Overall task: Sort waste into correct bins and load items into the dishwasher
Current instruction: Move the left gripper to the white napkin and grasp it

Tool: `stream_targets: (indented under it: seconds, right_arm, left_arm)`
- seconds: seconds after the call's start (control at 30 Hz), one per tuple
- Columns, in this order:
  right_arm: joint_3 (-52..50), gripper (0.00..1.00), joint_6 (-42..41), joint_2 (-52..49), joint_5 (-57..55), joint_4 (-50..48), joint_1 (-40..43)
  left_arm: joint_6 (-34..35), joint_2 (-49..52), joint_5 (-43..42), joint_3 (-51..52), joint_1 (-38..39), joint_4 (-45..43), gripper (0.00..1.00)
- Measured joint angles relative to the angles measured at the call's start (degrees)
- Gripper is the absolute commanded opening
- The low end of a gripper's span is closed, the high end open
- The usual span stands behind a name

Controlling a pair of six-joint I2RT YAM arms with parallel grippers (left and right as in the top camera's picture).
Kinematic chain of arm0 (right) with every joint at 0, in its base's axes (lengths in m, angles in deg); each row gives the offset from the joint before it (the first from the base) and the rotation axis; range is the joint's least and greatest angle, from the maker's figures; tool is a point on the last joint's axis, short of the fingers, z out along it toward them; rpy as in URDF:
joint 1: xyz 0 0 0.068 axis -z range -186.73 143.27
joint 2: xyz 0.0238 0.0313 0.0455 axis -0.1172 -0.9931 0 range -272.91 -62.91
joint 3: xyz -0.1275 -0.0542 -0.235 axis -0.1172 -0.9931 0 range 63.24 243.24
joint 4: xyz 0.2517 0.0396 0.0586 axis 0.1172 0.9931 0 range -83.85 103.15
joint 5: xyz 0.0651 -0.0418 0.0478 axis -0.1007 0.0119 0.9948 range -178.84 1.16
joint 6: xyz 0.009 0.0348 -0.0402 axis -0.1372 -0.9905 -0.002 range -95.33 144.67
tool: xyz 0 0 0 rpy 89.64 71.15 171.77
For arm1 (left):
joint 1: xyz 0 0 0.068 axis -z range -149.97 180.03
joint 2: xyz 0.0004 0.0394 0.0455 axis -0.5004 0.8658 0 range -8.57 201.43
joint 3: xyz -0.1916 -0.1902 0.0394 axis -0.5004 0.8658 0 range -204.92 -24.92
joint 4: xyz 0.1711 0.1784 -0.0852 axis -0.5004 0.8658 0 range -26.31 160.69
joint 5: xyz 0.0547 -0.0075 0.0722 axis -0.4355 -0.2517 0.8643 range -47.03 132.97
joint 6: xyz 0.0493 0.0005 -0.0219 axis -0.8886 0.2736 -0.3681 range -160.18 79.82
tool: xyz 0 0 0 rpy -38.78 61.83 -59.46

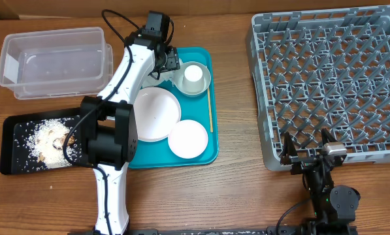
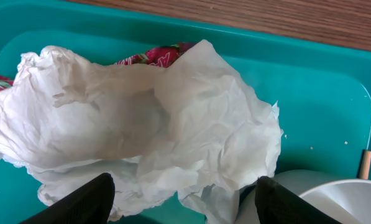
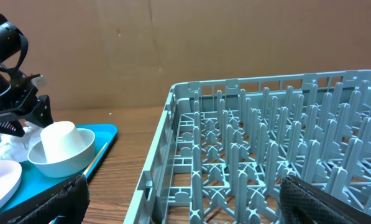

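The left claw hangs over a crumpled white napkin, its jaws released and parted wide, one on either side of the paper. It grips nothing yet, and whether the tips touch the napkin cannot be told. A red scrap peeks from under the napkin's far edge. Both lie at the 11 o'clock corner of a teal tray in the middle of the surface.

On the same tray, at 1 o'clock, a small white cup sits upside down in a grey-rimmed bowl. A large plate lies at the centre and a small plate at 5 o'clock. A thin wooden stick lies along the 3 o'clock edge.

At 9 o'clock of the teal tray, a black tray holds rice grains and brown bits. At 10 o'clock a clear tub looks nearly empty.

At 3 o'clock the grey dish rack holds nothing. The right claw rests at the rack's 6 o'clock edge, spread wide and empty.

The food waste seems sorted. The paper waste and all the dishes are still to go.
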Motion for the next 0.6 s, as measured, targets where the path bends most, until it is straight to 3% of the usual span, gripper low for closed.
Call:
stream_targets:
  seconds: [0.47, 0.6]
  right_arm:
    - [0.0, 1.0, 0.0, 0.0, 0.02, 0.02, -0.02]
    - [0.0, 1.0, -0.02, 0.0, 0.0, -0.02, -0.02]
  left_arm:
    - [0.0, 1.81, 0.0, 0.09, 0.0, -2.58, 0.7]
    - [0.04, 1.81, -0.02, 0.09, 0.0, -2.67, 0.56]
